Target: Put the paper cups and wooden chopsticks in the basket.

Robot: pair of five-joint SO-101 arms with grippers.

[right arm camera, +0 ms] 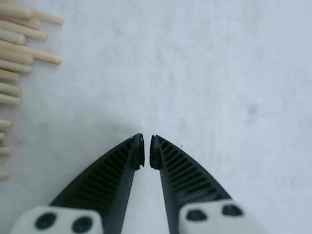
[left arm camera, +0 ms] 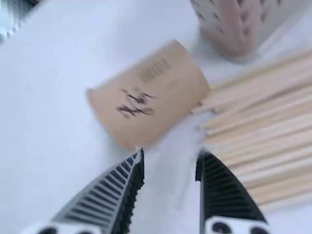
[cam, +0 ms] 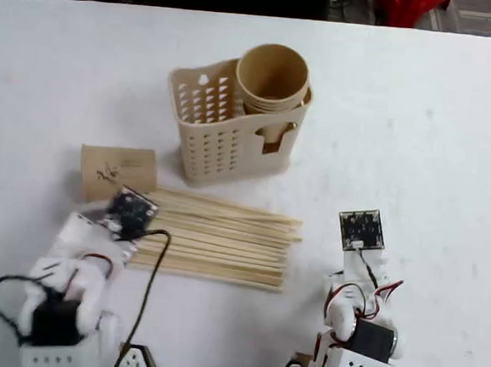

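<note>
White bench [cam: 420,121] seen under everything; basket [cam: 223,143] stood upright toward the far side, stacked paper cups [cam: 273,73] already seated in one compartment; one paper cup [left arm camera: 146,97] lying on its side just beside the wooden chopsticks [cam: 224,237], which are laid in a loose flat row in front of the basket; left jaws spread and empty, held just short of that cup; right jaws all but pressed together, nothing pinched, over bare bench off the chopstick tips; risk judged: cup could be rolled away, or its thin wall crushed, if pinched hard; neighbouring chopsticks could be knocked and scattered by the near jaw.
</note>
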